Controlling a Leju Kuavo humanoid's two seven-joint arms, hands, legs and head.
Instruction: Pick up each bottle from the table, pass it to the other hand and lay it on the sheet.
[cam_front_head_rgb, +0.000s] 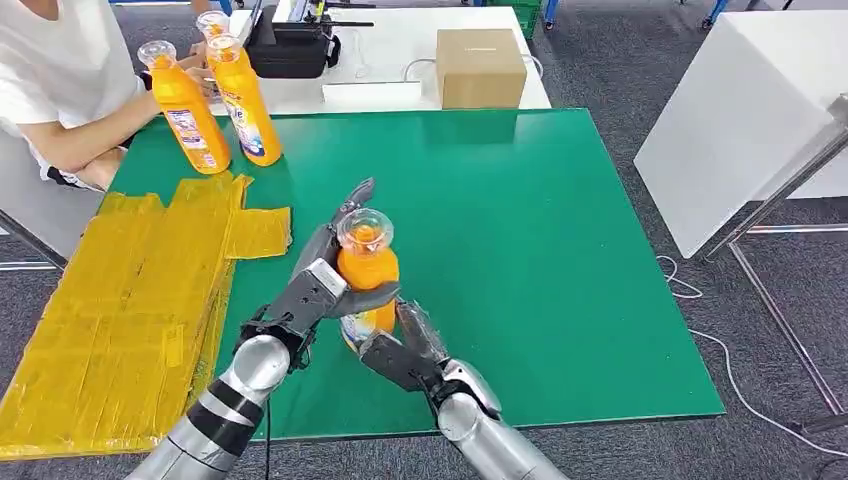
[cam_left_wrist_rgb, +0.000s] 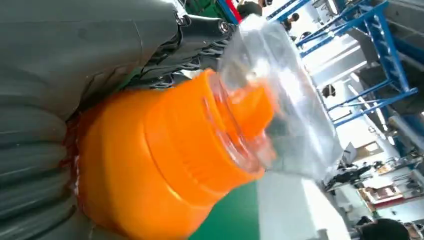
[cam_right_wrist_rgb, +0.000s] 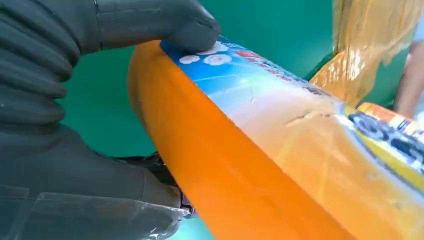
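- Sheet (cam_front_head_rgb: 120, 320), at nine o'clock on the table (cam_front_head_rgb: 560, 250): crinkled yellow plastic, glossy, ragged-edged, lying flat on smooth green.
- Two bottles (cam_front_head_rgb: 215, 105) at eleven o'clock: orange plastic, clear domed caps, upright just beyond the sheet, a person's hand (cam_front_head_rgb: 200, 75) on them.
- Left hand (cam_front_head_rgb: 320, 285), grey and ribbed: fingers stretched out open behind the upper body of the held bottle (cam_front_head_rgb: 366, 270), thumb across the front.
- That bottle is upright, centre near six o'clock, glossy label low down.
- Right hand (cam_front_head_rgb: 405, 350): clasps the base, thumb pressing the label.
- Brown box (cam_front_head_rgb: 480, 68) at one o'clock, beyond the table.
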